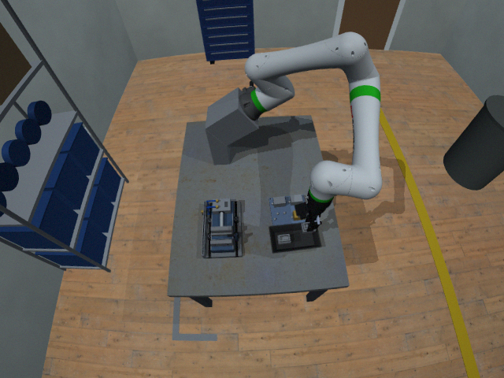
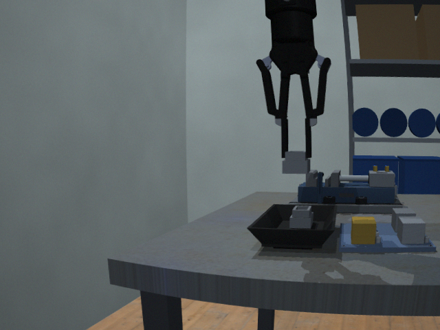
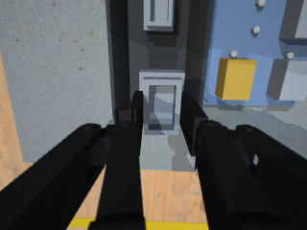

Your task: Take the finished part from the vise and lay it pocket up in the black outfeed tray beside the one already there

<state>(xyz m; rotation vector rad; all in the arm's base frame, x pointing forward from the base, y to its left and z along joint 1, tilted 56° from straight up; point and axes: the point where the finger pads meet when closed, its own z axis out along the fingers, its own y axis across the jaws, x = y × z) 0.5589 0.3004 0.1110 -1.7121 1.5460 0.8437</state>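
Grey desk [image 1: 260, 268] on a plank floor carries everything. White arm [image 1: 364, 122] with green bands bends over the desk's right side, wrist pointing down.

Blue vise [image 2: 346, 193] toward the back in the exterior view; no block visible between its jaws. Black outfeed tray [image 2: 262, 230] sits nearer the desk edge, just beside a blue plate [image 2: 387, 245]. On that plate: a yellow block [image 2: 363, 229] and grey plain blocks [image 2: 410, 229], upright.

One pocketed block [image 2: 301, 216] lies inside the tray, pocket up.

Claw [image 2: 295, 152] hangs above the tray, fingers pinched on the finished part [image 2: 295, 162]. Part is in the air, well clear of the tray. In the wrist view the part [image 3: 161, 102] shows its pocket facing up, over the tray floor next to the other block [image 3: 158, 14].
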